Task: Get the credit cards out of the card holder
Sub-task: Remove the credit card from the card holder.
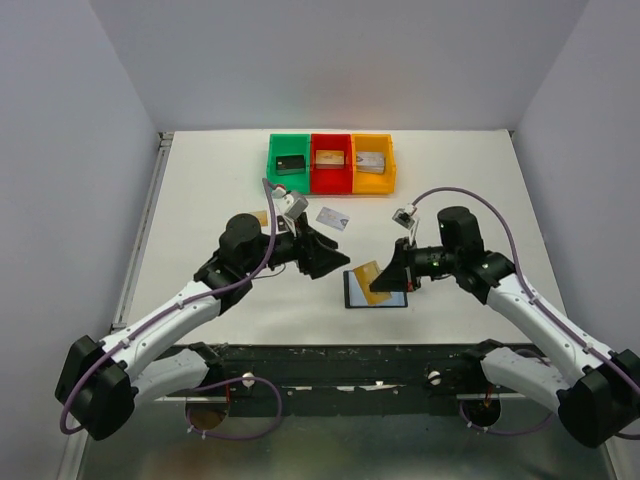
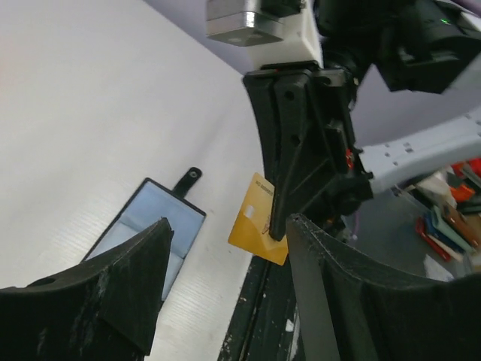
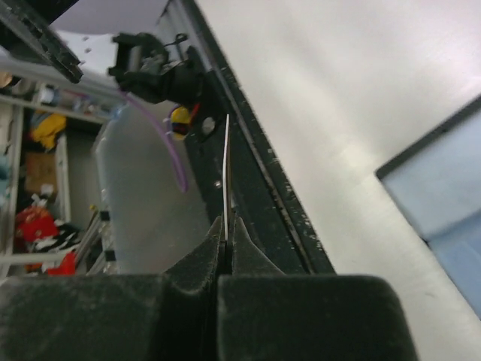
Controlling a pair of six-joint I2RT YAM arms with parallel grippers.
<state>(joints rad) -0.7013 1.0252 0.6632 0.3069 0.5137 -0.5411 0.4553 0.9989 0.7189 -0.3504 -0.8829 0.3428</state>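
**Sam:** What is your right hand doing?

**Me:** My right gripper (image 3: 226, 239) is squeezed tight on the tan-gold card (image 1: 366, 278). On my right wrist camera I see the card from its thin edge, sticking straight out from between the two fingers.

**Sam:** Is that card in the pocket?

**Me:** No. It is up in the air and tilted. From the left wrist camera I can see white desk between it and the card holder (image 2: 146, 226).

**Sam:** Where is the holder?

**Me:** It lies open and flat close to the near edge of the desk, a bit right of the middle. Its shiny blue-grey inside faces up.

**Sam:** And your left hand?

**Me:** My left gripper (image 1: 338, 260) is wide apart and has nothing in it. It hangs just left of the holder and points at the right gripper.

**Sam:** Any other cards?

**Me:** A silver-grey card (image 1: 331, 218) lies flat near the middle of the desk, on the far side of my left gripper.

**Sam:** What is at the far edge?

**Me:** Three bins touching in a row: a green bin (image 1: 272, 170), a red bin (image 1: 331, 186) and an orange bin (image 1: 390, 170). Each has a blocky thing inside.
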